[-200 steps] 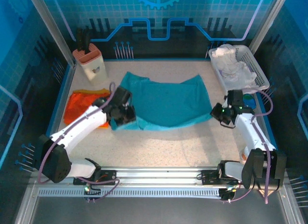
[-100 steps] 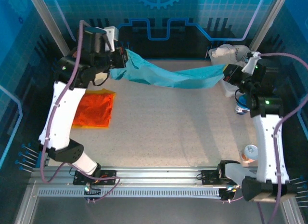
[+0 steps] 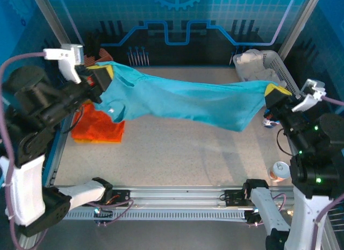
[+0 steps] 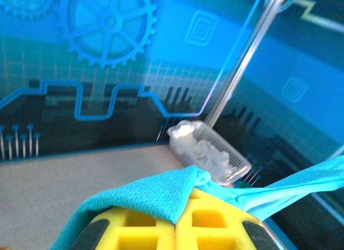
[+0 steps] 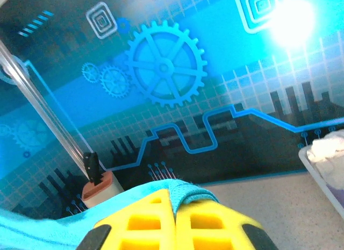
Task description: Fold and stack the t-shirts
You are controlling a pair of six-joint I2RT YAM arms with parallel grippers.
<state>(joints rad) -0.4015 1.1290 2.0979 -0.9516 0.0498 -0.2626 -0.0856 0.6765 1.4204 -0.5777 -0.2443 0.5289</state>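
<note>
Top external view, from the left: my left gripper (image 3: 102,74) is raised high over the far-left corner of the table (image 3: 177,158), its yellow fingers pressed together on one end of the teal t-shirt (image 3: 183,102). Below that arm, the orange t-shirt (image 3: 99,126) lies flat on the table near the left edge, partly hidden by my arm and by the hanging teal cloth. The teal t-shirt stretches across the workspace in the air between my two grippers, sagging in the middle, with a loose fold drooping near the left end. At the right, my right gripper (image 3: 277,91) pinches the shirt's other end, also lifted off the table. Behind it, in the far-right corner, sits a white basket (image 3: 282,72) holding white cloths (image 3: 250,59), and a small round container (image 3: 278,170) stands near the right edge by my right arm. Through the left wrist camera, my left gripper (image 4: 176,220) has its yellow pads (image 4: 145,228) closed flat against each other with teal t-shirt (image 4: 150,193) draped over their tips; the white basket (image 4: 212,153) shows beyond. Through the right wrist camera, my right gripper (image 5: 173,199) is likewise clamped, pads (image 5: 142,223) together, a bunch of teal t-shirt (image 5: 185,190) caught at the tips, with a knife block (image 5: 97,188) at the far wall.
</note>
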